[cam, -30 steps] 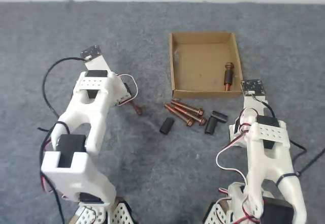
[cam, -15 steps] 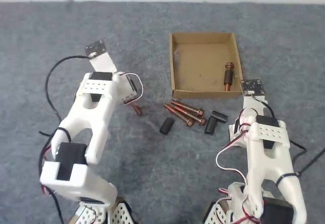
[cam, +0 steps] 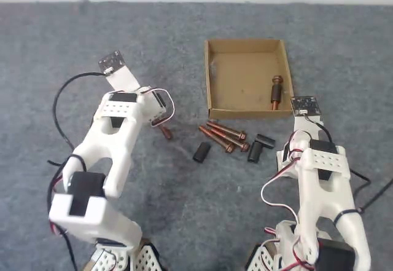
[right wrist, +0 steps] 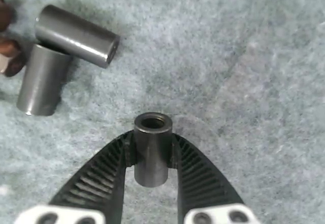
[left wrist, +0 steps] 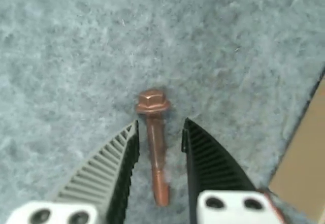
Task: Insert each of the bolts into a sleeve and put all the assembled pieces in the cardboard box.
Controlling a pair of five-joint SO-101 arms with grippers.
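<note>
A lone copper bolt [left wrist: 155, 142] lies on the grey carpet between the fingers of my left gripper [left wrist: 160, 127], which is open with a gap on both sides. The same bolt [cam: 166, 132] shows left of the cardboard box [cam: 209, 80]. My right gripper [right wrist: 152, 138] is shut on a dark sleeve [right wrist: 151, 153] that stands upright just above the carpet. Two more sleeves [right wrist: 76, 35] lie crossed a little beyond it. Three bolts [cam: 222, 136] lie in a bundle in front of the box. One assembled piece [cam: 276, 93] rests inside the box at its right wall.
A single sleeve [cam: 201, 152] lies apart, left of the crossed pair [cam: 260, 147]. The box's edge [left wrist: 304, 163] is close to my left gripper. Open carpet stretches left of and behind the box.
My left arm has shifted slightly over the lone bolt, which stays on the carpet. The right arm and the other pieces have not moved.
</note>
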